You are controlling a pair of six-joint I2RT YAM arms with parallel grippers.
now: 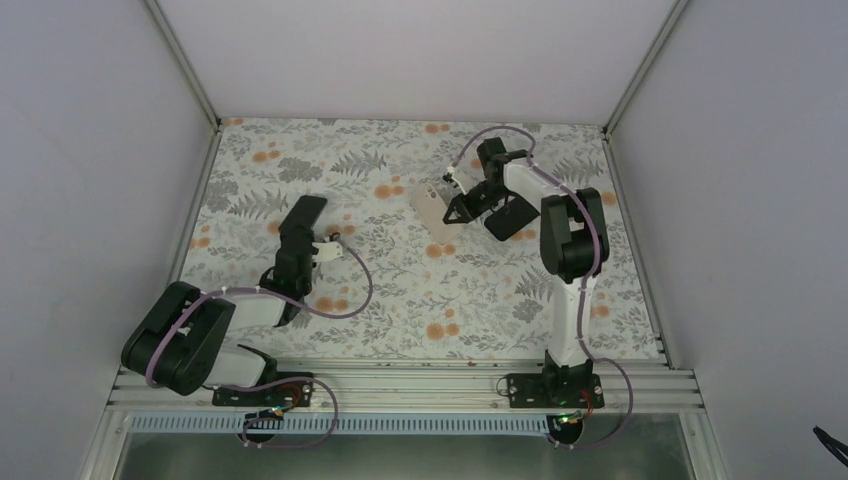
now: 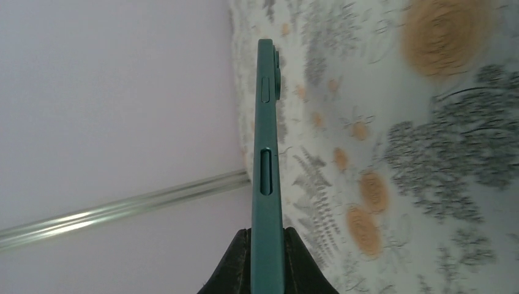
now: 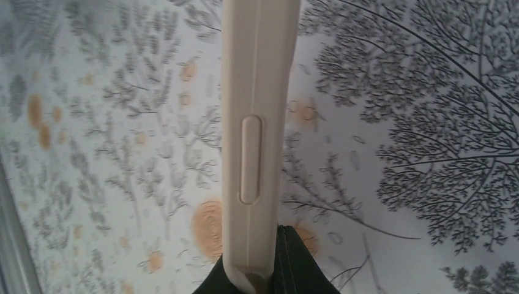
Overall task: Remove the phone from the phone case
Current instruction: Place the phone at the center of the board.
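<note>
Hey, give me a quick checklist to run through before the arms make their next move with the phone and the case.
1. Left gripper shut on the dark green phone: ok.
2. Right gripper shut on the cream case: ok.
3. Phone and case apart, one in each gripper: ok in the top view.
4. Case empty inside: cannot tell, it shows its edge and outer back only.
5. Both items clear of the floral table: cannot tell.

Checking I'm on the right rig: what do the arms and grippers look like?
Both the left arm and right arm have black joint housings and white links, a lilac cable looping along each. The left gripper and right gripper are dark and tapered.
</note>
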